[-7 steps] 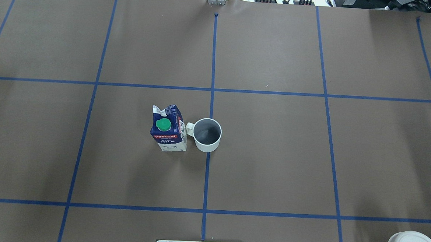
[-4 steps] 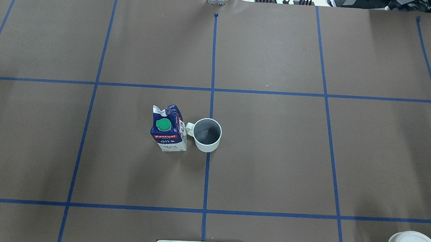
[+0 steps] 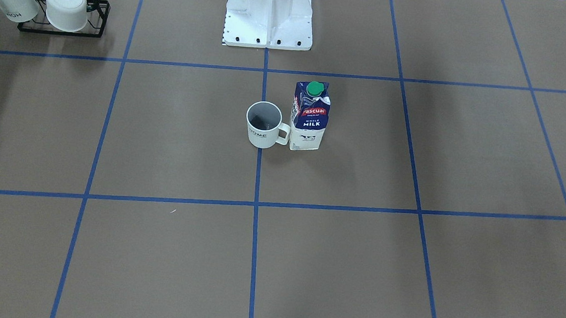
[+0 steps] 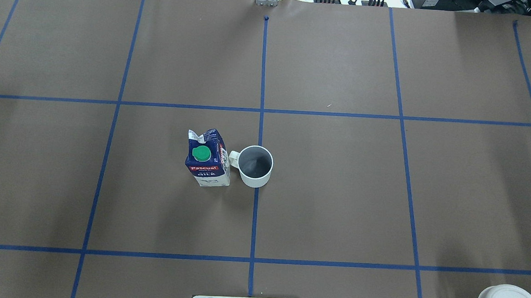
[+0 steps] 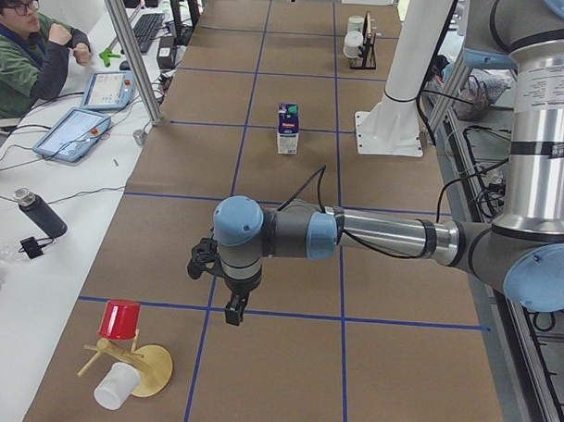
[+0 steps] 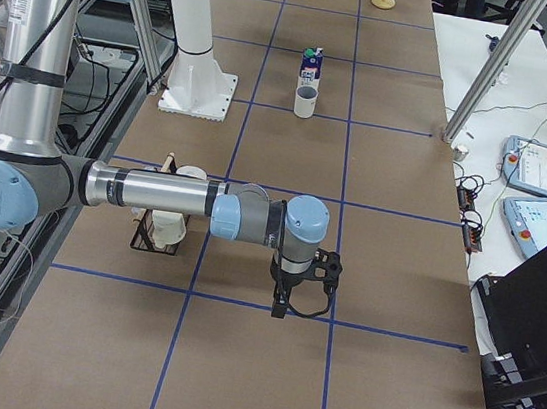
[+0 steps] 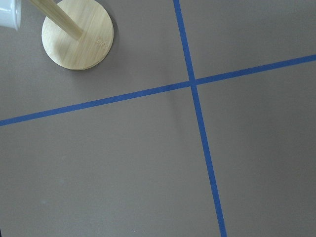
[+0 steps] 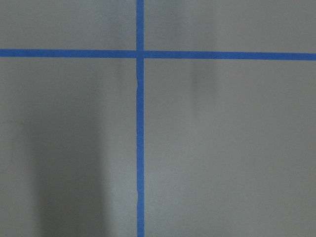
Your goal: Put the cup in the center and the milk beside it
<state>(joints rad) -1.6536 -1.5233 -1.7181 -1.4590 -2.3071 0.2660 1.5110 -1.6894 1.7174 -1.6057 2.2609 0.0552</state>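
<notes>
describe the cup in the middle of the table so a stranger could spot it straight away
Start at the brown table and follow the middle blue tape line to two things standing side by side. The cup sits on that line, handle towards the milk carton. It is the shorter one: white, dark grey inside, lettered "HOME" in black, not tall and navy.

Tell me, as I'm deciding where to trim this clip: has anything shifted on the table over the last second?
Nothing visibly changed. The small white handled mug with the dark grey inside stays upright on the blue tape line, and the navy-and-white milk carton with the green cap stays beside its handle.
</notes>
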